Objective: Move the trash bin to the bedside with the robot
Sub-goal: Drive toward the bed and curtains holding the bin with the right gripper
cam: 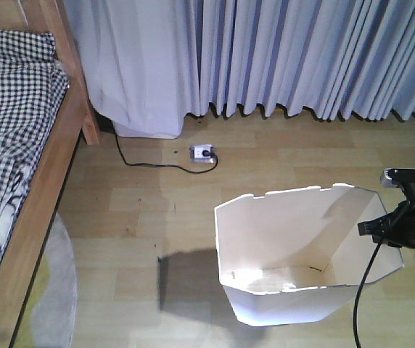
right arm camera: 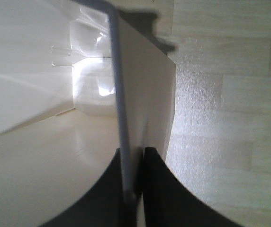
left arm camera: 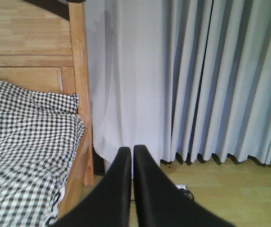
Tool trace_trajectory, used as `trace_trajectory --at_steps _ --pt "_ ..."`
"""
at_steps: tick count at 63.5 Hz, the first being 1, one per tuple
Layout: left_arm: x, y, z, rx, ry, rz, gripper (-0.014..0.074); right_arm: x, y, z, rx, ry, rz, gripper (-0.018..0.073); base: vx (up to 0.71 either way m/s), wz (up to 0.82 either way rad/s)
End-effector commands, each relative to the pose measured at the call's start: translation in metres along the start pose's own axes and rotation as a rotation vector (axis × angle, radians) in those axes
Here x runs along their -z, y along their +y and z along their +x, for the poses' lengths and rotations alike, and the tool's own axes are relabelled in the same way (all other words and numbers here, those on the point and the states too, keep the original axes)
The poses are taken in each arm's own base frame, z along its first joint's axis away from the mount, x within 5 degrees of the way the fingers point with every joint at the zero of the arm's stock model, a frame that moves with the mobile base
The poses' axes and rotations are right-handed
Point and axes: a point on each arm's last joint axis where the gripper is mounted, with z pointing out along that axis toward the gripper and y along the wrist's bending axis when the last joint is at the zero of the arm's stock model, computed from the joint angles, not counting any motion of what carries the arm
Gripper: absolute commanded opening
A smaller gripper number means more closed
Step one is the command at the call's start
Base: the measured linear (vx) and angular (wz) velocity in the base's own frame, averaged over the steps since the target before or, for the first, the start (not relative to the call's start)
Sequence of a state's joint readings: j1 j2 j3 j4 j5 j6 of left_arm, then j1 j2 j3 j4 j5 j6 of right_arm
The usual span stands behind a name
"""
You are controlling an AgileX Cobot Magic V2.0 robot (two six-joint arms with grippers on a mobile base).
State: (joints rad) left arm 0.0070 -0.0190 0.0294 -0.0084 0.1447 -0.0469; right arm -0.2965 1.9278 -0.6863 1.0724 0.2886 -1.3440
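Observation:
The white trash bin (cam: 294, 254) is held above the wood floor at the lower right of the front view, empty inside. My right gripper (right arm camera: 133, 153) is shut on the bin's right wall, one finger inside and one outside the rim (right arm camera: 119, 90); its black arm (cam: 411, 217) shows at the bin's right edge. The bed, with wooden frame (cam: 44, 181) and checked bedding (cam: 8, 123), lies at the left, well apart from the bin. It also shows in the left wrist view (left arm camera: 26, 142). My left gripper (left arm camera: 131, 153) is shut and empty, held in the air facing the curtain.
Grey-white curtains (cam: 280, 51) hang along the far wall. A white power strip (cam: 202, 154) with a black cable (cam: 146, 163) lies on the floor between bed and bin. A grey rug edge (cam: 59, 290) lies beside the bed.

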Motion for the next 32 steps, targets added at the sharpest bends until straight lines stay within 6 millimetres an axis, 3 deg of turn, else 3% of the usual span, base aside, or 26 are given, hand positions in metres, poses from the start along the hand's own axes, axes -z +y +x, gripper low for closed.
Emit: trace_trajectory --at_steps 1,32 --pt "-0.0008 -0.0001 0.0023 0.018 -0.053 0.007 -0.0006 0.0183 0.0069 -0.0155 -0.044 -0.078 -0.066 -0.0006 0.33 -0.02" --pt "-0.0008 -0.0001 0.0023 0.018 -0.053 0.007 -0.0006 0.0183 0.0069 -0.0155 -0.044 -0.078 -0.066 -0.0006 0.32 0.01"
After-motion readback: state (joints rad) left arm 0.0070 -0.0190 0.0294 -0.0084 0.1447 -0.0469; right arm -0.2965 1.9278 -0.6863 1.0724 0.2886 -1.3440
